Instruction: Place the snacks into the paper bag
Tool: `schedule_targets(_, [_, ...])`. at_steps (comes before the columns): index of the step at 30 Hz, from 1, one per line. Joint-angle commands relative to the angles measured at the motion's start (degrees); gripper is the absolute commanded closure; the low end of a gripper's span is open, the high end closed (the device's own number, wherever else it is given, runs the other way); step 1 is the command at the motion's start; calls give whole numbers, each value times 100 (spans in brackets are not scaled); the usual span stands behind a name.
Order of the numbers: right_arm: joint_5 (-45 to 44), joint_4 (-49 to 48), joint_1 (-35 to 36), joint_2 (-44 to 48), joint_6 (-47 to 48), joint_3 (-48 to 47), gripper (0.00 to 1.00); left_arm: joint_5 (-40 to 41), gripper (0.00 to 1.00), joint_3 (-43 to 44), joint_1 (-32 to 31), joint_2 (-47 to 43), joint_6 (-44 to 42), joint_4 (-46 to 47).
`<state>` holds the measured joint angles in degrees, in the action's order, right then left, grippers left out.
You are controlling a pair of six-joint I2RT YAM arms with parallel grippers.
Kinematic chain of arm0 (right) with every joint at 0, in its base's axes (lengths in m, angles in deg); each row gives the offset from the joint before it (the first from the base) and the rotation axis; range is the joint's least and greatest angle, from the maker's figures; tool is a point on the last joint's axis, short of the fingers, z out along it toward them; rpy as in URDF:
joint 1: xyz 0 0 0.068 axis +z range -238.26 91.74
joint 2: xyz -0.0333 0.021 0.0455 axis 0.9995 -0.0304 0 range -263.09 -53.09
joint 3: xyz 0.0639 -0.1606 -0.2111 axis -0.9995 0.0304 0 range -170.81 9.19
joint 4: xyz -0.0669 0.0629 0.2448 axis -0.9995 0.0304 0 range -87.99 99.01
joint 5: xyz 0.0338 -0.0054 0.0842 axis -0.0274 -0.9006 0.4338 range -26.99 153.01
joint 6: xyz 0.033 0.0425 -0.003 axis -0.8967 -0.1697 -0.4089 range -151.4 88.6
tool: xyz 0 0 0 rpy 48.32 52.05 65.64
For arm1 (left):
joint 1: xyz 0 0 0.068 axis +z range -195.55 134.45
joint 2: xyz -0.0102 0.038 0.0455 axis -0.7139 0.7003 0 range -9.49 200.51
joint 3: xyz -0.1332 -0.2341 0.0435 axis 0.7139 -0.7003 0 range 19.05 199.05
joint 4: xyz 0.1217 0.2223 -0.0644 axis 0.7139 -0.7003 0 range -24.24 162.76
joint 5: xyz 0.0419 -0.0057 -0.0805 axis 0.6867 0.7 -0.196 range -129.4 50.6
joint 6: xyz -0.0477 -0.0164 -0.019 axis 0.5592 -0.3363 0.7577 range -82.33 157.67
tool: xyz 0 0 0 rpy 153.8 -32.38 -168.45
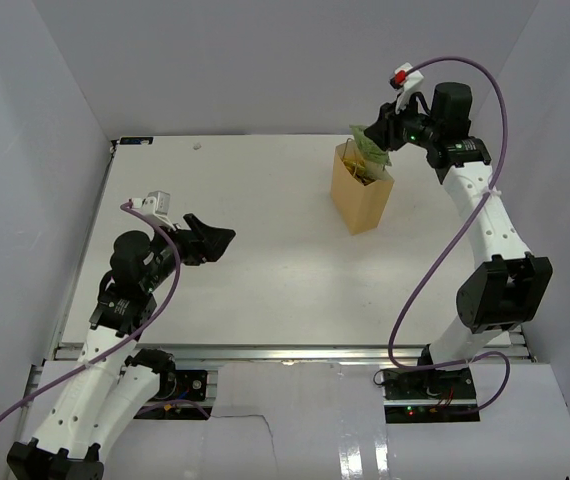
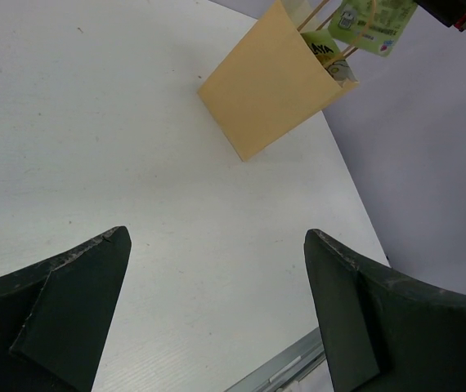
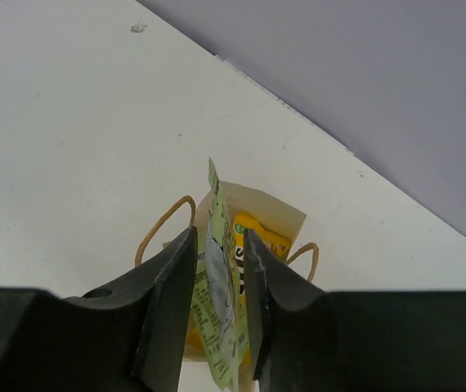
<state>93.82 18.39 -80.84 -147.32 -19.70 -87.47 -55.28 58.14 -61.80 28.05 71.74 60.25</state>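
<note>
The paper bag (image 1: 360,195) (image 2: 270,90) stands upright at the back right of the table. My right gripper (image 1: 380,130) (image 3: 218,237) hovers just over its mouth. A crinkly green-white snack bag (image 1: 367,143) (image 2: 372,24) (image 3: 221,278) hangs edge-on between its fingers, lower end in the bag, and the jaws stand slightly wider than it. A yellow M&M's pack (image 3: 257,233) and another green packet (image 2: 324,53) sit inside the bag. My left gripper (image 1: 220,240) (image 2: 217,237) is wide open and empty above the table's left half.
The bag's cord handles (image 3: 161,224) stick up on either side of the right fingers. White walls close in the table's back and sides. A metal rail (image 1: 285,352) runs along the near edge.
</note>
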Motion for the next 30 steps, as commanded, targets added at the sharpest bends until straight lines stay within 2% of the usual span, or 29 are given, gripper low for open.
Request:
schedule_targets(1, [-110, -197, 31, -86, 262, 68, 63, -12, 2, 19, -10, -71, 30, -23])
schedule_targets(2, [-101, -153, 40, -77, 280, 77, 54, -12, 2, 28, -10, -63, 21, -32])
schedule_targets(5, [-31, -83, 49, 19, 306, 112, 43, 32, 2, 72, -10, -45, 13, -76])
schedule_targets(10, [162, 382, 31, 353, 350, -115, 32, 102, 2, 265, -10, -1, 13, -189])
schedule_targets(11, [171, 566, 23, 501, 376, -168, 20, 146, 2, 361, -10, 16, 21, -242])
schedule_targets(14, [-73, 1349, -21, 897, 429, -108, 0, 348, 2, 511, -10, 8, 21, -436])
schedule_targets(17, [-391, 1789, -56, 1459, 429, 524, 9, 612, 2, 564, -10, -115, 56, -594])
schedule_targets(25, [-918, 1922, -83, 3259, 798, 2387, 10, 736, 2, 705, -10, -449, -66, -682])
schedule_targets(30, [-1612, 1728, -83, 3781, 36, 2994, 10, 498, 2, 784, -10, -423, -75, -770])
